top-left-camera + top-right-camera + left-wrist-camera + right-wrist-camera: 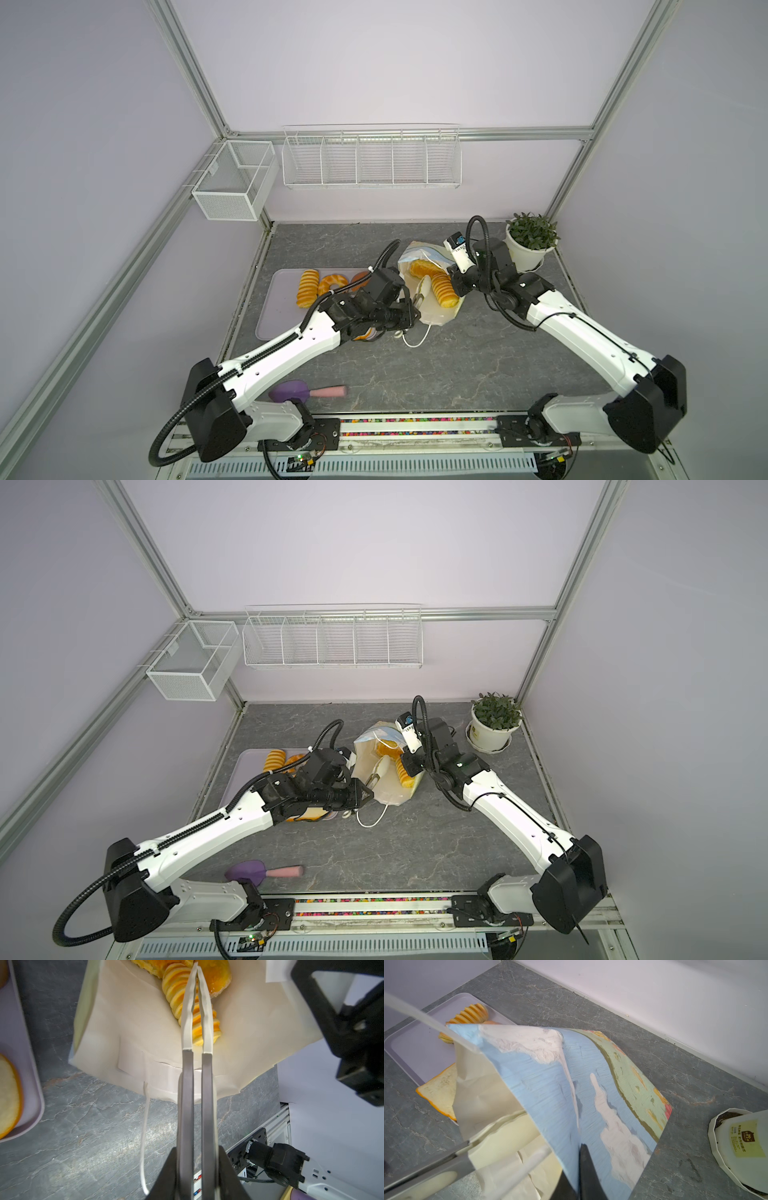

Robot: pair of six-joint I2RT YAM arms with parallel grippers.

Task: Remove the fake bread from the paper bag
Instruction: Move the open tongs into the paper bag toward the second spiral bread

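Right gripper [578,1157] jaws pinch sky-printed paper bag [546,1084] by its wall. Left gripper [196,969], tips pressed together, inside bag, above ridged orange toy loaf [176,987].

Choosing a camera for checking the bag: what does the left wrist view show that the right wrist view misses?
Left wrist only: the paper bag's white inside, holding a ridged loaf and a round bun, with the shut left gripper over them. Right wrist only: the bag's sky print, pinched by the right gripper, a second loaf on the tray, and the plant pot. Both: the bag, the tray, the toast slice, the grey table.
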